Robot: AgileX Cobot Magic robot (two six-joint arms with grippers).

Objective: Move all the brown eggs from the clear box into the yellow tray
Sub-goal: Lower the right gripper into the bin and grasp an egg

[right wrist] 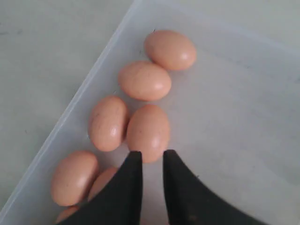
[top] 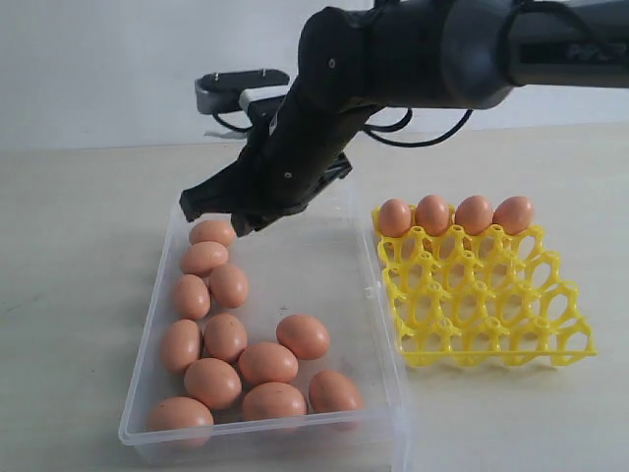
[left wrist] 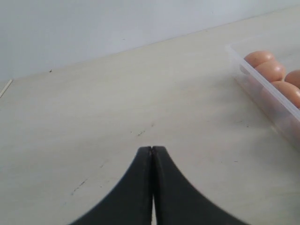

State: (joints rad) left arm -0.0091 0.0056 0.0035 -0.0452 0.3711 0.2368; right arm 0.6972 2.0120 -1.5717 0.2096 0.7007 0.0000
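Note:
Several brown eggs [top: 267,362] lie in the clear box [top: 329,270], mostly along its left side and near end. The yellow tray [top: 491,305] stands to the right of the box, with several eggs [top: 453,214] in its far row. My right gripper [top: 214,218] reaches across and hovers over the box's far left corner. In the right wrist view this gripper [right wrist: 152,157] is open by a narrow gap, holding nothing, with one egg [right wrist: 148,131] just beyond its tips. My left gripper [left wrist: 152,150] is shut and empty over bare table beside the box wall [left wrist: 262,89].
The pale tabletop [top: 79,246] surrounds box and tray. The black right arm [top: 413,49] crosses above the box's far end. A light wall [top: 98,69] stands behind the table.

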